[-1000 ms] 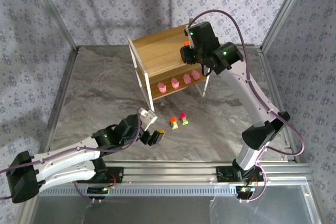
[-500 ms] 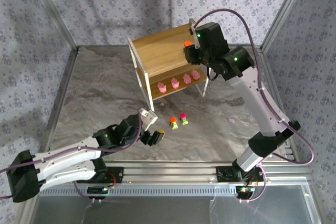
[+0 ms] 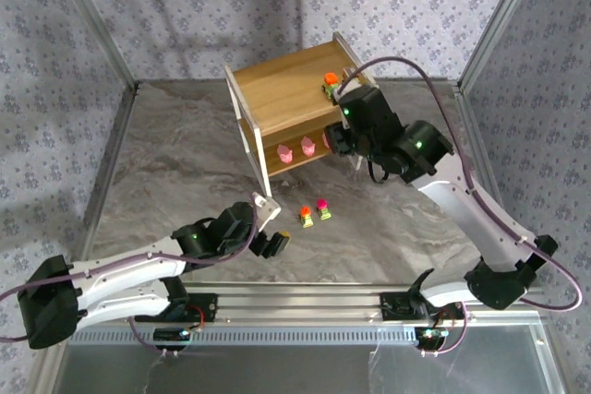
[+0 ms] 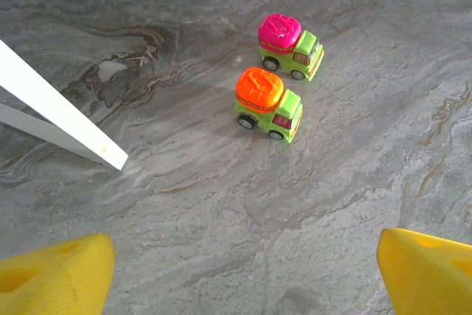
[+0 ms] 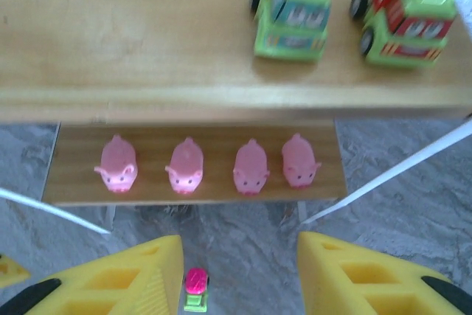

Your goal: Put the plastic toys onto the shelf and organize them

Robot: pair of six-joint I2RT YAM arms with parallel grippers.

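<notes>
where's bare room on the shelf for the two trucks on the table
Top board: in the right wrist view, bare wood all along left of the orange-topped truck, which stands beside the red-topped truck at the right end. Lower board: crowded, four pink pigs in a row, only narrow strips at either end.

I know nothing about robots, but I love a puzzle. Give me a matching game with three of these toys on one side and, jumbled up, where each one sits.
Toys:
1. pink pigs
2. magenta-topped truck
3. red-topped truck

Places:
A. top board of the shelf
B. lower board of the shelf
C. on the table

Pairs: 1-B, 2-C, 3-A.
</notes>
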